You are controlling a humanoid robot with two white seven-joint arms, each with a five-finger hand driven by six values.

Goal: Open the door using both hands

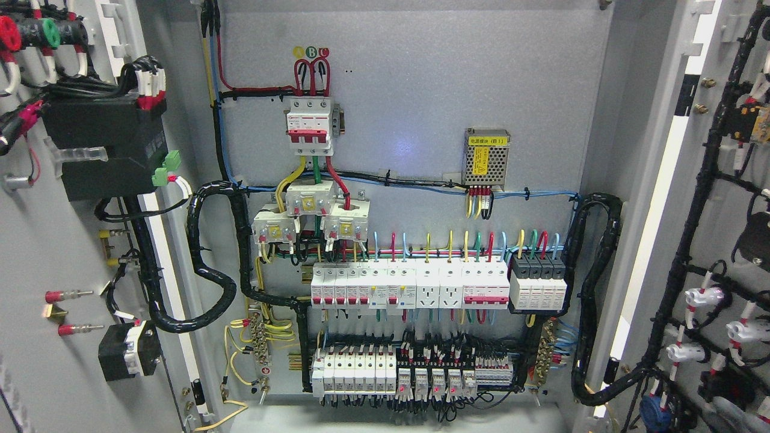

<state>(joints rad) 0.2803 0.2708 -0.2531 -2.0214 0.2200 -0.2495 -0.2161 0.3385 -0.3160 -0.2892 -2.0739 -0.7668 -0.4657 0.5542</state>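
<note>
Head view had only part of a hand in frame, so grip state unknown; left door (pixel 66 252) and right door (pixel 716 240) stood swung wide either side of the cabinet (pixel 421 90), task looks done.

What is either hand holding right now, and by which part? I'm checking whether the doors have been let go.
Nothing can be seen held: only part of the right hand is in view. Both cabinet doors, left door and right door, stand swung open, exposing the breaker panel.
</note>
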